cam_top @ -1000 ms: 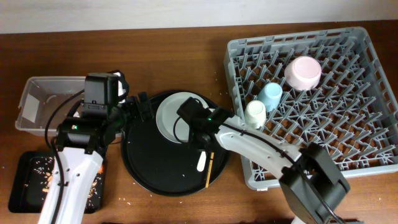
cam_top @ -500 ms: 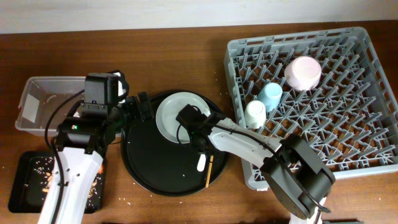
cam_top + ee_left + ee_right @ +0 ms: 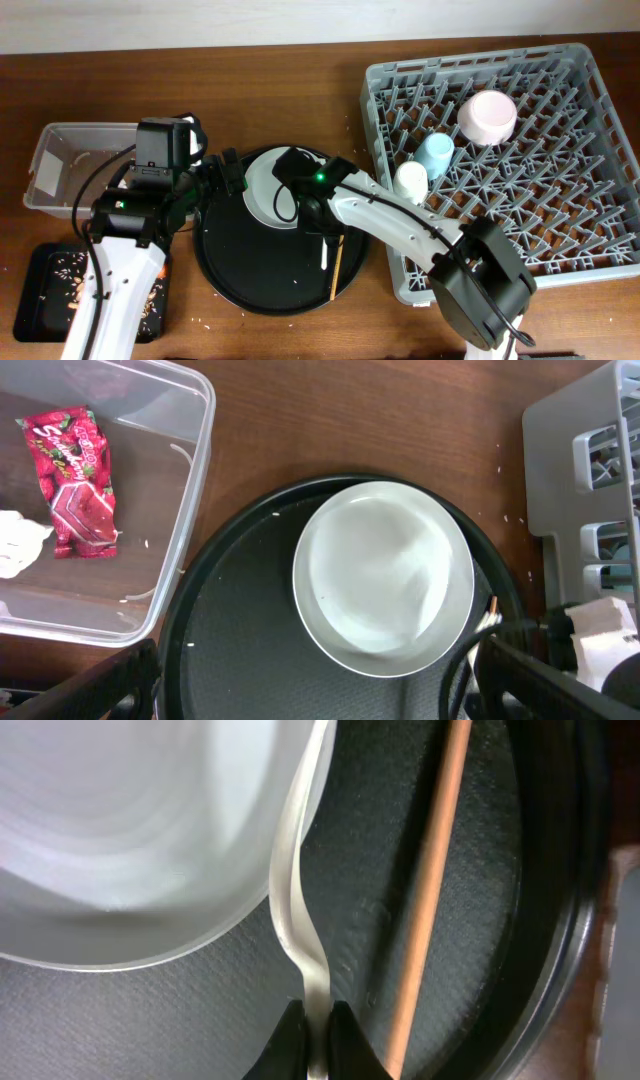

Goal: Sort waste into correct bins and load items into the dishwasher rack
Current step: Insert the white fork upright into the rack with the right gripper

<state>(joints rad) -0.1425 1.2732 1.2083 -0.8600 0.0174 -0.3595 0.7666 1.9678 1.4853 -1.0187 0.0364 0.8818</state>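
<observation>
My right gripper [image 3: 321,233] is shut on the handle of the white plastic fork [image 3: 296,900], low over the round black tray [image 3: 240,270]. The fork's far end lies against the rim of the pale grey-green plate [image 3: 130,830], and the wooden chopstick [image 3: 430,890] lies just to its right. My left gripper [image 3: 320,705] is open and empty above the tray, near the plate [image 3: 385,590]. The clear tub [image 3: 190,510] holds the red wrapper [image 3: 78,480] and the white napkin [image 3: 15,545]. The grey rack [image 3: 560,200] holds the cream cup [image 3: 410,182], the light blue cup [image 3: 434,152] and the pinkish bowl [image 3: 487,116].
A shallow black tray [image 3: 35,300] with brownish scraps sits at the front left, below the tub [image 3: 60,150]. The rack's corner [image 3: 590,460] is close to the right of the round tray. My right arm crosses the rack's front left corner.
My right arm has moved only slightly. The fork now looks narrower and sits slightly higher on the tray. The left arm has not moved.
</observation>
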